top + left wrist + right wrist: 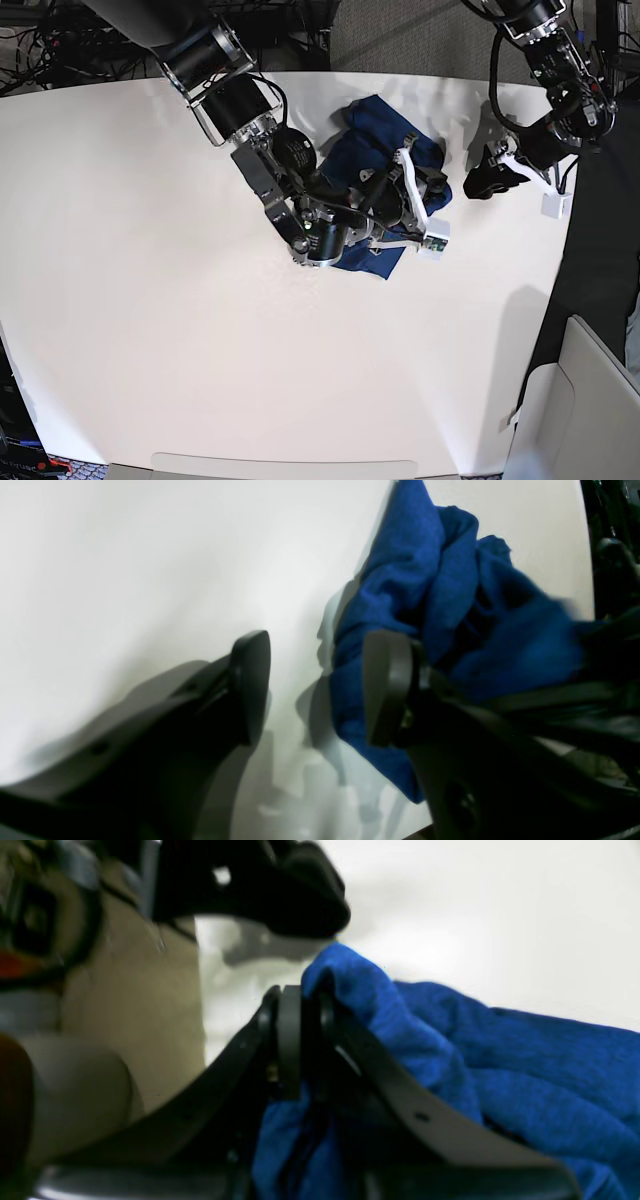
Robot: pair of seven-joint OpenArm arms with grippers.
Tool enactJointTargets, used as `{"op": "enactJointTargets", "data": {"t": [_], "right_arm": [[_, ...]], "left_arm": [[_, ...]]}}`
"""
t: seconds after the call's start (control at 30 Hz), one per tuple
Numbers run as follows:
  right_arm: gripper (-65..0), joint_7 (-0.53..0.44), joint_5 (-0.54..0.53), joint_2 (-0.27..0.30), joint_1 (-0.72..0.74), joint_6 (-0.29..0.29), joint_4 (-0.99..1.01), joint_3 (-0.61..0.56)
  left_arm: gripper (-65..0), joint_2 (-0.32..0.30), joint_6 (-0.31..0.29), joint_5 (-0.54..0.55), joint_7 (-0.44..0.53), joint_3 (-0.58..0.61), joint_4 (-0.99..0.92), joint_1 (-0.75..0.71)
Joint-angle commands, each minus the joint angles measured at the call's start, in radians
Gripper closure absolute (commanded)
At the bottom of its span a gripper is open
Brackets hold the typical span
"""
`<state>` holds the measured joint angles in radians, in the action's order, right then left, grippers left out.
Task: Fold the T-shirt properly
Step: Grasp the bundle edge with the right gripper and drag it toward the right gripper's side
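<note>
While the right pincer (300, 1040) is clamping a bunched fold of the T-shirt (385, 140), the shirt is lying crumpled on the desk (150, 300); beside the shirt, the left pincer (315, 690) is partly open, holding nothing. Lifting now is risking a deeper tangle.

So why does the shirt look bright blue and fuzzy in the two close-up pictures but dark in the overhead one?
In the left wrist view the T-shirt is vivid blue, its right edge smeared by blur, shadows falling on the glaring white table. In the right wrist view the right gripper, shut on the cloth, and the background are soft. The base view is sharp, the shirt navy, the table edge bowed.
</note>
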<state>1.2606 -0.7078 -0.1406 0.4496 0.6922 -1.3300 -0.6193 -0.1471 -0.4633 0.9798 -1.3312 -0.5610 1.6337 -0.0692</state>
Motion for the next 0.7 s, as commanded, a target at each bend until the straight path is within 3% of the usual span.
{"op": "enactJointTargets", "data": {"t": [0.0, 0.3, 0.53, 0.67], "right_arm": [[-2.3, -0.023, -0.026, -0.017, 0.035, 0.006, -0.004, -0.018], [-2.7, -0.118, 0.081, -0.017, 0.074, 0.006, 0.010, -0.124], [-22.6, -0.221, 0.081, -0.017, 0.071, 0.006, -0.018, -0.116], [-21.4, -0.223, 0.080, -0.017, 0.056, 0.006, -0.078, -0.075]], "left_arm": [[-29.3, -0.015, -0.001, 0.026, 0.014, -0.003, 0.015, 0.012], [-29.3, -0.013, -0.001, 0.026, 0.014, -0.003, 0.015, 0.012], [-29.3, -0.013, -0.001, 0.026, 0.003, -0.078, 0.015, 0.009], [-29.3, -0.013, -0.001, 0.026, 0.003, -0.093, 0.015, -0.004]]}}
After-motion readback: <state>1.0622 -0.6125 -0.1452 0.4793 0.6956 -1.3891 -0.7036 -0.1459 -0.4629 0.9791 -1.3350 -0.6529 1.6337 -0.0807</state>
